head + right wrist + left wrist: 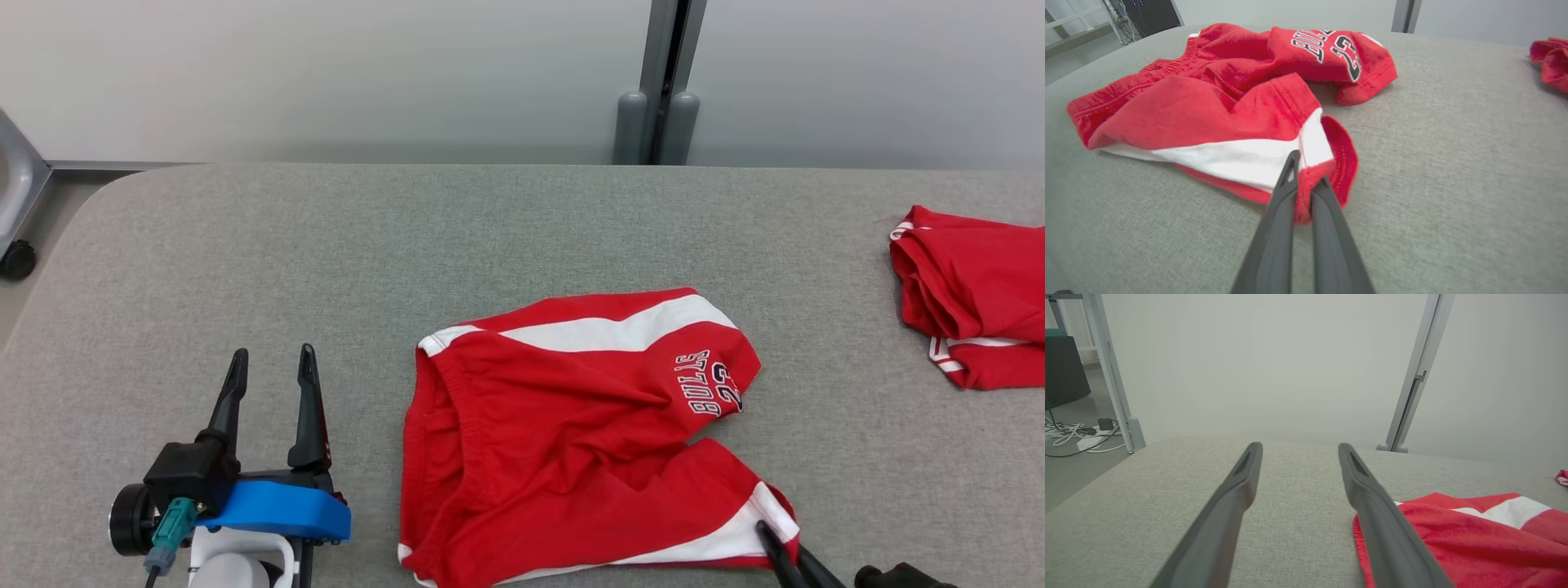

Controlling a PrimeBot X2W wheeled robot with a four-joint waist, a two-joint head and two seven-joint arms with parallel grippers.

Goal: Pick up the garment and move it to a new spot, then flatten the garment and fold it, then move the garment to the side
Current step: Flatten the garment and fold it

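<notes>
The garment (571, 441) is a pair of red shorts with white side stripes and dark lettering, lying spread and wrinkled on the grey table (326, 245). My right gripper (771, 537) is shut on the hem of the near leg, at the white stripe; the right wrist view shows red cloth pinched between its fingers, where the gripper (1305, 179) meets the garment (1208, 110). My left gripper (271, 359) stands open over bare table left of the waistband, holding nothing. In the left wrist view the left gripper (1299, 448) has the garment (1474, 539) just right of its right finger.
A second red garment (976, 298) lies bunched at the table's right edge, also seen as the red garment (1551, 61). A pale wall and a grey post (663, 82) stand behind the table. Cables (1073, 433) lie on the floor beyond the left end.
</notes>
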